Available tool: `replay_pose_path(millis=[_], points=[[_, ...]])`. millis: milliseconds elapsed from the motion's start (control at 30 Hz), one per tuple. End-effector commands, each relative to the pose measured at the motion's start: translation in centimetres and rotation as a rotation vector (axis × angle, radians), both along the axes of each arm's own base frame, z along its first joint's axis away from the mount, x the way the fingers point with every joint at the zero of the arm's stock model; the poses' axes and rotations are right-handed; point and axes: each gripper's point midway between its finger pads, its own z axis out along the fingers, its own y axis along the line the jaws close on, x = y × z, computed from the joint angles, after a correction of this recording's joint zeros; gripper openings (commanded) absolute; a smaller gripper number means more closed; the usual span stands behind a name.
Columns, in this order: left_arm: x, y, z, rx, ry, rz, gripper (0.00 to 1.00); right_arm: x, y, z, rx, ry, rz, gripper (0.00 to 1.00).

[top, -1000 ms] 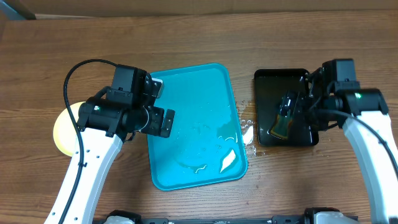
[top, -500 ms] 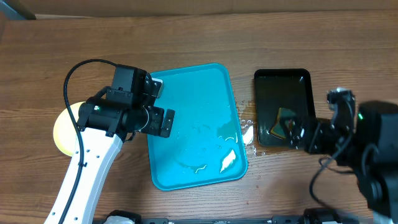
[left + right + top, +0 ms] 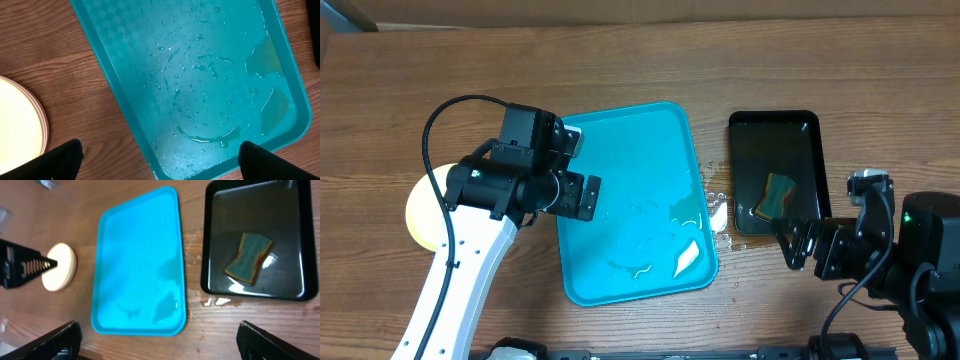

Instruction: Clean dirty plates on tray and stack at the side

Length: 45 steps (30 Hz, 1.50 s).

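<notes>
Plates, round and stacked, lie on the brown wooden table (image 3: 840, 60) well left of the large turquoise plastic tray (image 3: 630, 150); a pale yellow one is on top, no smear shows on it, and how many lie beneath cannot be told.

Nearest the robot, the right gripper (image 3: 159, 330) hangs over the table's near right corner, fingers spread wide with nothing between them; a second ago it was over the narrow black tray (image 3: 772, 116), already open beside the yellow-and-green wavy sponge (image 3: 778, 195); now it has drawn back, and the sponge lies loose in that tray's near half.

A little farther, the turquoise tray is bare of plates; a shallow puddle sits in its near right corner and droplets speckle the rest; a few spilled water drops (image 3: 717, 215) glisten on the wood between the two trays.

The left gripper (image 3: 160, 152) hovers by the tray's left rim, released and empty, unmoved over the last second.

With the sponge put down, the plates off the tray and both claws free, the washing looks finished and the task at or near its end.

No brand, label or writing can be read anywhere.
</notes>
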Motion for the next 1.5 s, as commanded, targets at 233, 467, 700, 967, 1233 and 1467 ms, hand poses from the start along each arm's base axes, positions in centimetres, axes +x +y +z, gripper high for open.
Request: replay_pose_path(millis=[233, 467, 700, 967, 1233, 1467], points=[[0.2, -0.1, 1.3, -0.007, -0.041, 0.005, 1.0, -1.6, -0.1, 7.7, -0.149, -0.624, 0.129, 1.0], [0.2, -0.1, 1.3, -0.007, -0.041, 0.005, 1.0, -0.2, -1.7, 4.6, -0.205, -0.815, 0.03, 1.0], [0.2, -0.1, 1.3, -0.007, -0.041, 0.005, 1.0, 1.8, -2.1, -1.1, -0.215, -0.857, 0.006, 1.0], [0.2, -0.1, 1.3, -0.007, -0.041, 0.005, 1.0, 4.0, -2.1, -5.3, -0.219, -1.009, -0.008, 1.0], [0.2, -0.1, 1.3, -0.007, -0.041, 0.005, 1.0, 5.1, -2.1, -8.1, -0.219, -1.048, -0.007, 1.0], [0.2, -0.1, 1.3, -0.007, -0.041, 0.005, 1.0, 5.1, -1.8, -9.3, -0.211, -0.999, 0.008, 1.0]])
